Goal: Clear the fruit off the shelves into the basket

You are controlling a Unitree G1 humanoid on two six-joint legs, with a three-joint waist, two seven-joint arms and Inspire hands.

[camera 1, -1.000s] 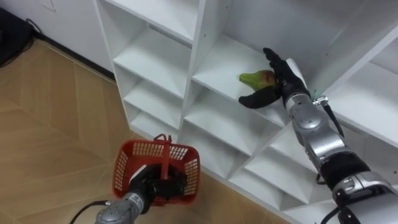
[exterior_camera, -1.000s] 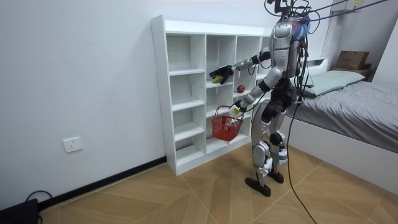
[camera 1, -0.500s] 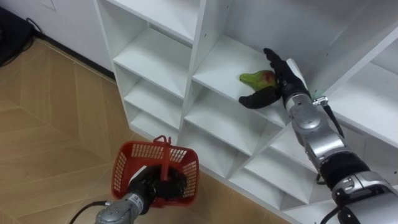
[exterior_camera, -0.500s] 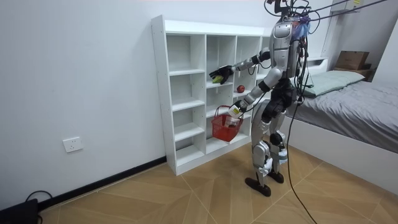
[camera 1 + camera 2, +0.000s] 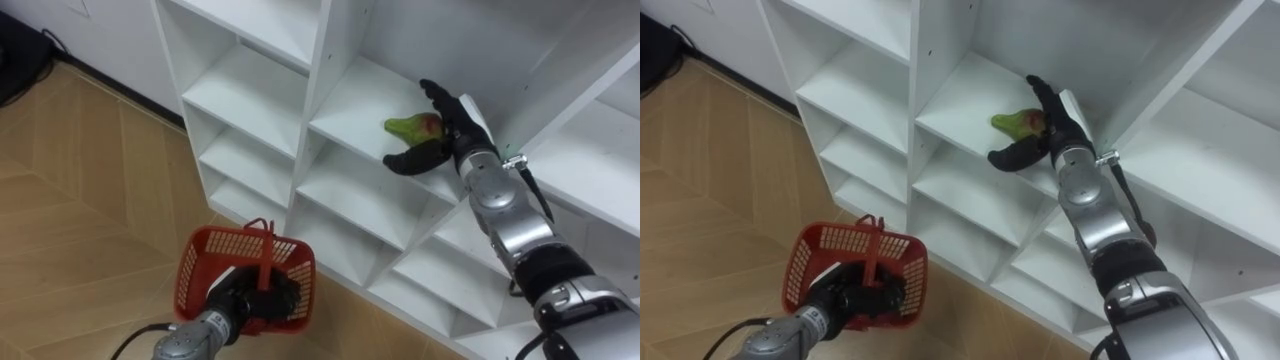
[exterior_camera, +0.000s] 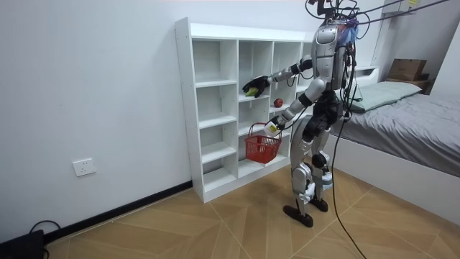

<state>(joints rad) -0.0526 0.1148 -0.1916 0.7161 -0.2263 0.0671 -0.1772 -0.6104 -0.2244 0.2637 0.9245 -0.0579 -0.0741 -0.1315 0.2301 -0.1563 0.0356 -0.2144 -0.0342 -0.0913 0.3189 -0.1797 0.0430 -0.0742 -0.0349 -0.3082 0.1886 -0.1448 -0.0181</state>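
The green, red-blushed fruit is laid on a middle shelf of the white shelved closet, flanked as before by the open right hand, not clasped. The red plastic basket, gripped at its handle by the left hand, is shifted slightly leftwards.

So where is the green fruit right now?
In the left eye view the green fruit lies on a shelf of the white closet, right of centre, between the thumb and fingers of the right hand, higher than the red basket.
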